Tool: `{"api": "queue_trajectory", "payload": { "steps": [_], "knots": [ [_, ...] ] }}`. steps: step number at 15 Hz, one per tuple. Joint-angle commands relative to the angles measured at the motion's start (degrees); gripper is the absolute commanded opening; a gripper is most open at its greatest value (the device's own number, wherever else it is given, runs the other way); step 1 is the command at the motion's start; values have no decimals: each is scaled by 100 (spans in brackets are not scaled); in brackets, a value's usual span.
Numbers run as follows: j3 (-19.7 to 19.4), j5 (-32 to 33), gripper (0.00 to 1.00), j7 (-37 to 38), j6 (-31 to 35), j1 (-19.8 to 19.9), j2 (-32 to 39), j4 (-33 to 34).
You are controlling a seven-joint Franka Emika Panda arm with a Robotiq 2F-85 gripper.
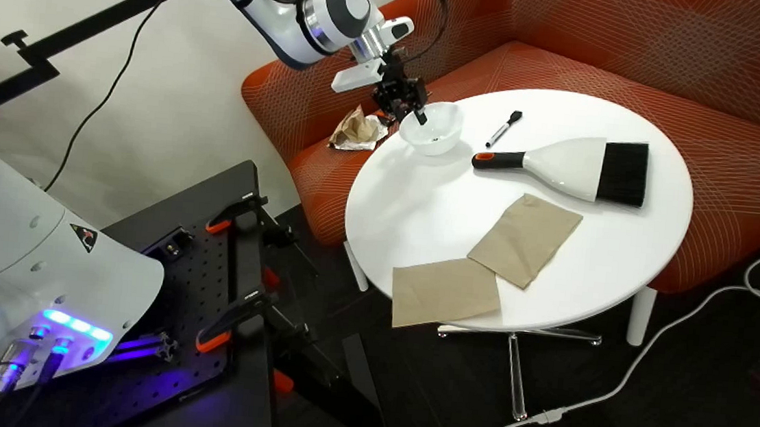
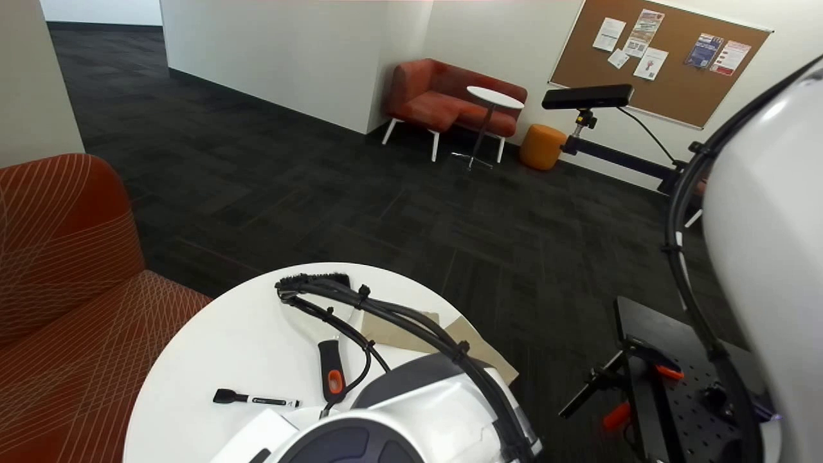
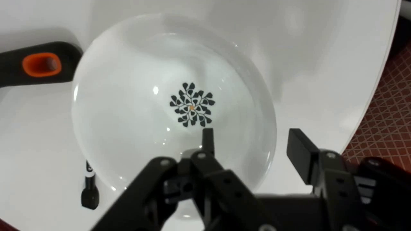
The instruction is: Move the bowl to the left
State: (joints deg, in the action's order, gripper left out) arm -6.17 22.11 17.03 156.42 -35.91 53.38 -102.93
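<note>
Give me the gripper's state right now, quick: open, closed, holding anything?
Gripper: open, holding nothing; in the wrist view its jaws stand apart, with the rim of the bowl showing between them, not clamped.

No word, brand or number is legible. In an exterior view, a dark triangular sign stands on the white arm base, set back from the edge of the black bench nearest the round table; its picture is too small to make out. In an exterior view, toward the table's left edge, the marker bears a label with a dark strip and a tiny mark. Beyond the table's far edge, pinned sheets on a cork board carry print too small to read; the tall sheet shows a QR-like square. In the wrist view a pale mark shows on the marker, though I cannot tell the character.
</note>
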Motion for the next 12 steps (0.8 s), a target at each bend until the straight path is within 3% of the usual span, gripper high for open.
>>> {"api": "queue_trajectory", "payload": {
  "steps": [1,3,12],
  "knots": [
    [-52,-58,93,-51,-9,-18,-274,-171],
    [-61,-62,100,-33,38,1,-380,-237],
    [-85,-229,100,30,174,393,-785,-373]
  ]
}}
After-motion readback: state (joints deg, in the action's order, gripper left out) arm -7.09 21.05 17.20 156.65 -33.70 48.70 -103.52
